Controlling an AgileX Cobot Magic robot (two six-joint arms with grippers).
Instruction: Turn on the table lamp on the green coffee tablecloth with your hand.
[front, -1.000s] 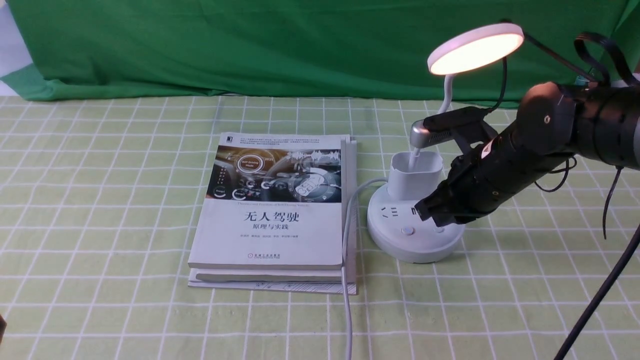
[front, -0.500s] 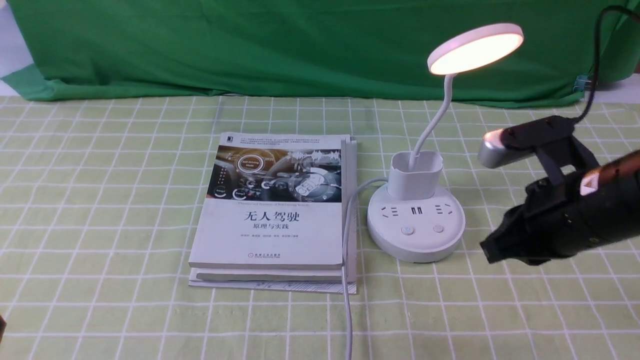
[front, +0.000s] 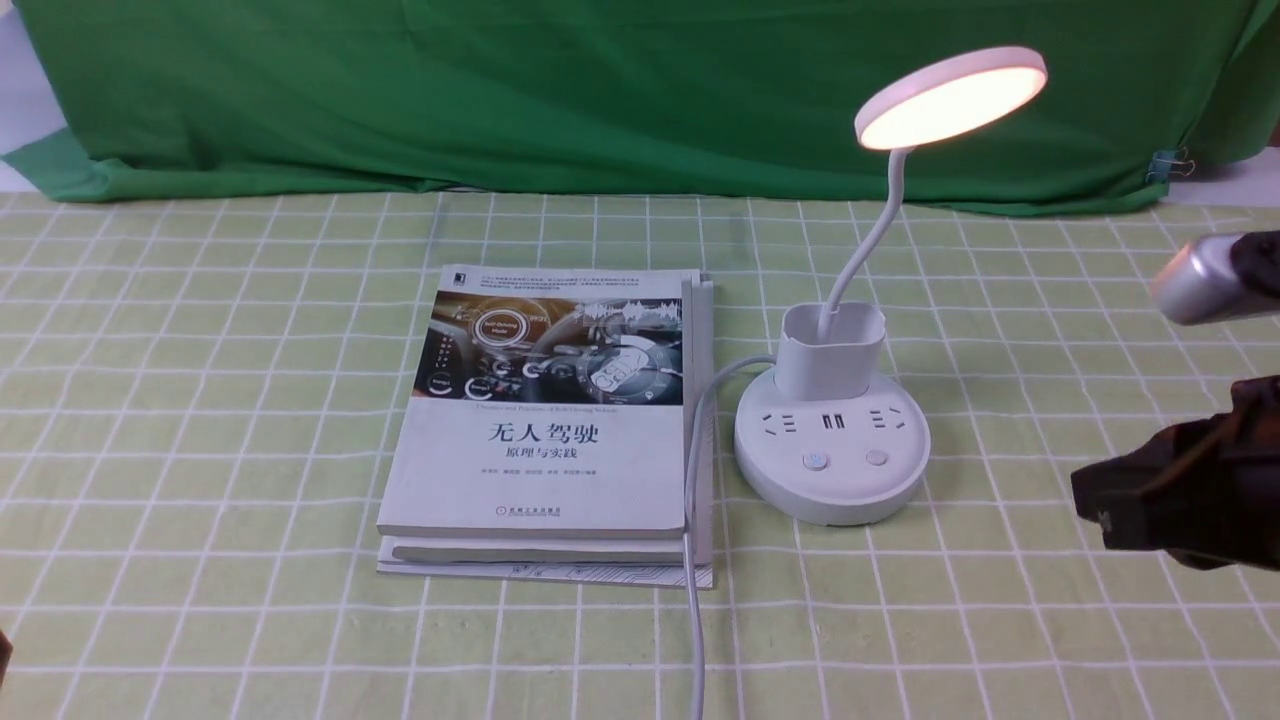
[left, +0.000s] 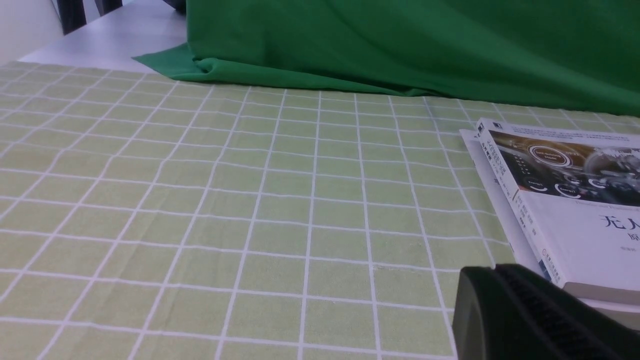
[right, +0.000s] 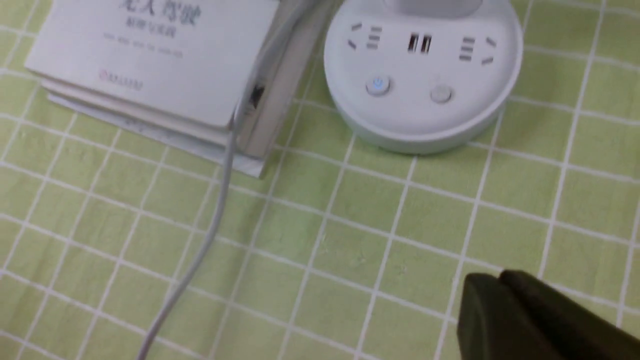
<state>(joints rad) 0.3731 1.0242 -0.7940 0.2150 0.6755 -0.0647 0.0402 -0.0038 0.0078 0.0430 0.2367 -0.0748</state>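
A white table lamp (front: 832, 440) with a flat round disc head is glowing warm on the pale yellow-green checked tablecloth (front: 200, 400), standing just right of a stack of white paperback books (front: 545, 430), its grey cord (front: 692, 560) trailing along the books' edge. The black right gripper (front: 1100, 505) is hanging well to the lamp's right, empty, fingers looking pressed together. The left gripper (left: 530, 315) is showing only a dark edge; it is shut and empty.
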